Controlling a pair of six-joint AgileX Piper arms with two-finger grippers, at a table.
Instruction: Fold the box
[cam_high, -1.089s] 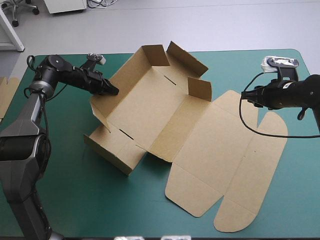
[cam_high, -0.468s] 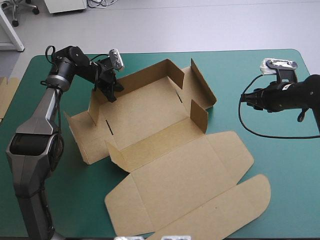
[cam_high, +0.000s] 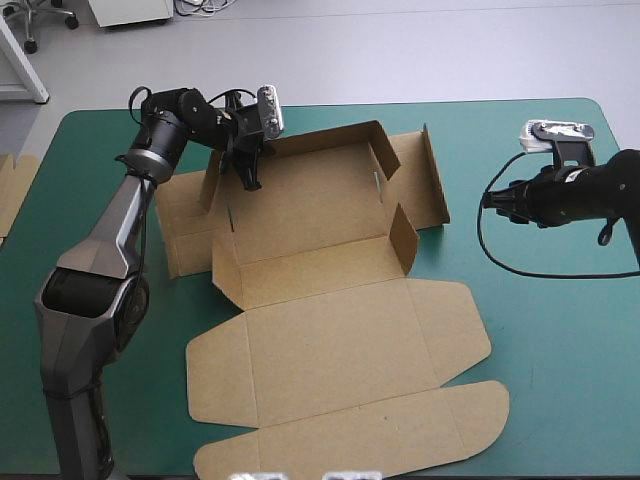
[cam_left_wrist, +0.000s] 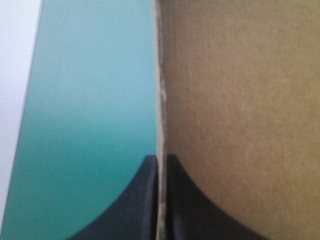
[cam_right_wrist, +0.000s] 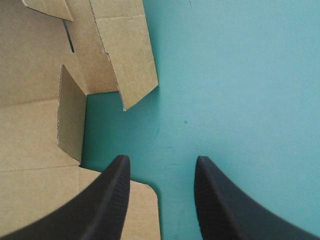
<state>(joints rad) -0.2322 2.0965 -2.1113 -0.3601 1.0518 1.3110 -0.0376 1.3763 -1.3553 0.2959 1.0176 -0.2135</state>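
The brown box (cam_high: 320, 270) lies mid-table as an open tray with low walls raised and its lid (cam_high: 340, 380) flat toward the near edge. My left gripper (cam_high: 248, 170) is shut on the box's far left wall; in the left wrist view the board edge (cam_left_wrist: 160, 100) runs between its fingers (cam_left_wrist: 159, 200). My right gripper (cam_high: 490, 198) hovers open over bare teal-green cover, just right of the box. The right wrist view has that gripper (cam_right_wrist: 162, 200) with its jaws apart, beside the box's right corner flap (cam_right_wrist: 127, 55).
A strip of more brown board (cam_high: 12, 185) shows at the table's left edge. The teal-green cover (cam_high: 560, 350) is bare on the right side. The lid's rounded flap (cam_high: 350, 445) reaches close to the near table edge.
The left gripper has swung the box round, holding its wall; the tray now sits square and the lid has turned toward the near edge. The right arm has stayed put.
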